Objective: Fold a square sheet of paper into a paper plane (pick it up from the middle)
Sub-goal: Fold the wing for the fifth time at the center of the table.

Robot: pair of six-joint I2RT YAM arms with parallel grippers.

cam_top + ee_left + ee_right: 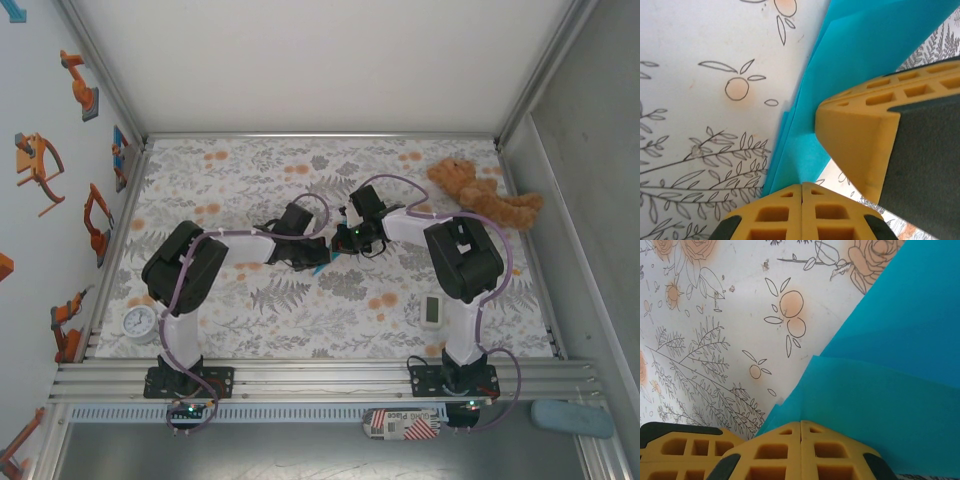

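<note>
Top external view shows the folded cyan paper sheet (318, 263) at the counter (250, 180) centre, where both arms meet. Left pincer (802, 200) and right pincer (801, 440) are closed tight, with their tips over the sheet from opposite sides and equally near. Its folded edge runs forward, away from each.

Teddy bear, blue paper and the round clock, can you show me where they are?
Teddy bear (487, 198): top view, on its brown tummy.
Blue paper (900, 330): right wrist view, on the flat upper layer.
Round clock (140, 322): top view, on its white face.
</note>
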